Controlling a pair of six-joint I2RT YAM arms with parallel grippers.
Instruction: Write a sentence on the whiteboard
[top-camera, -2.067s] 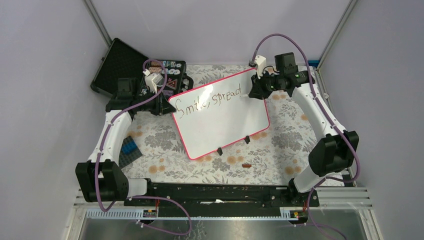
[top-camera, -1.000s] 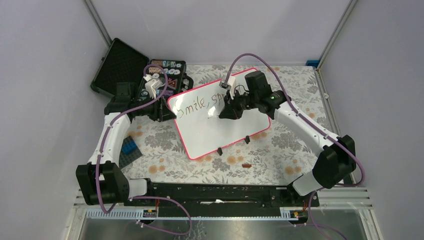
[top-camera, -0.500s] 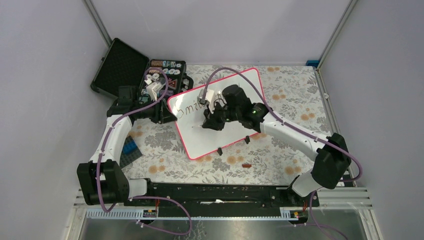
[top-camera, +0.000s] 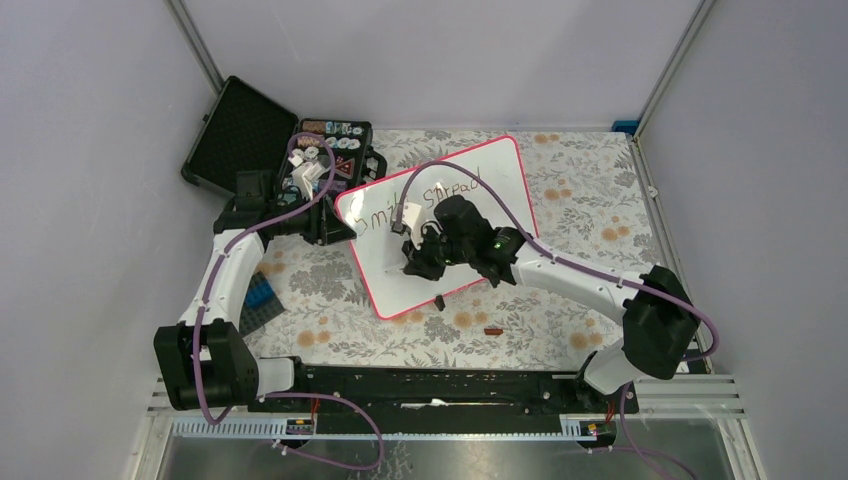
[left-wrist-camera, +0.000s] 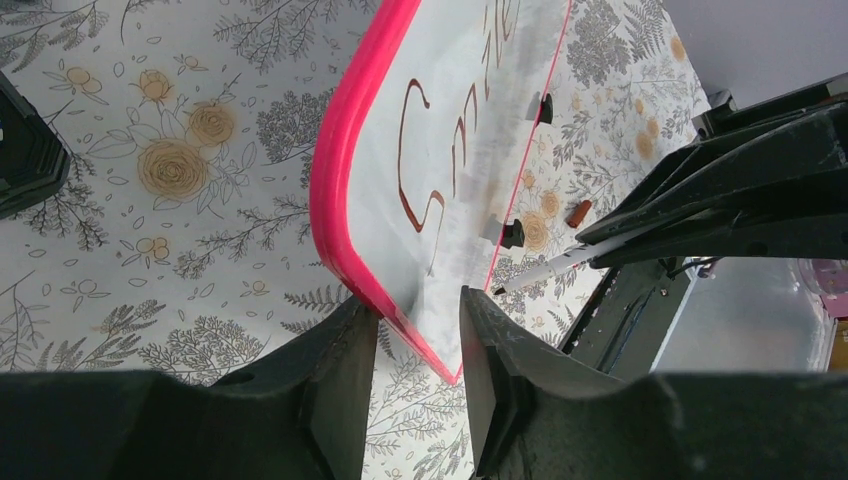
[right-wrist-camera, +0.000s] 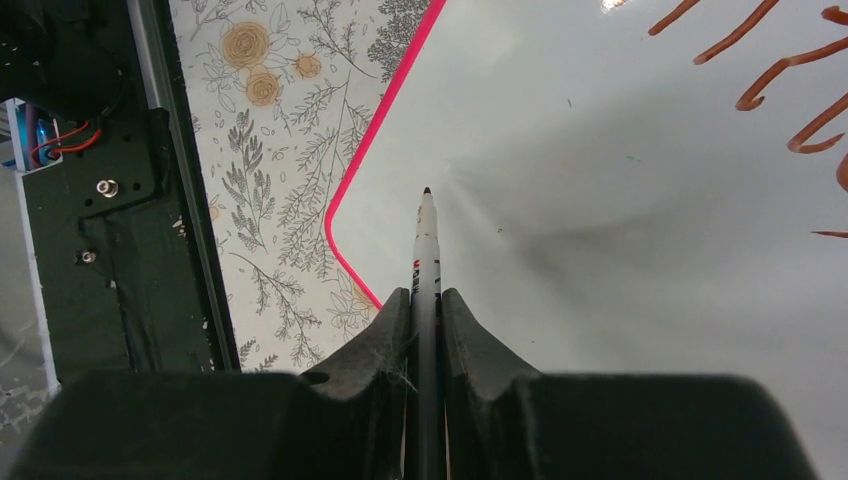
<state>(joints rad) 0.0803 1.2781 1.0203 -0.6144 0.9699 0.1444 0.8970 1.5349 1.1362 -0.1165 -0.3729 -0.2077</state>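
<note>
The whiteboard (top-camera: 503, 160) lies askew on the floral table (top-camera: 590, 200). The left tool (left-wrist-camera: 412, 325) is open by the board's pink rim at the corner where the writing begins. The sentence (top-camera: 452, 188) runs along the board's far edge in dark strokes. From above, "Sm" and "spread" can be read, and the right arm's cable hides the letters between them. The left wrist view shows "Smi". The right tool (right-wrist-camera: 425, 305) is closed on a marker (right-wrist-camera: 427, 235), whose tip is over the blank lower area near a corner; I cannot tell whether it touches. The marker's print is too small to read. An open black case (top-camera: 240, 125) stands beyond the left arm.
</note>
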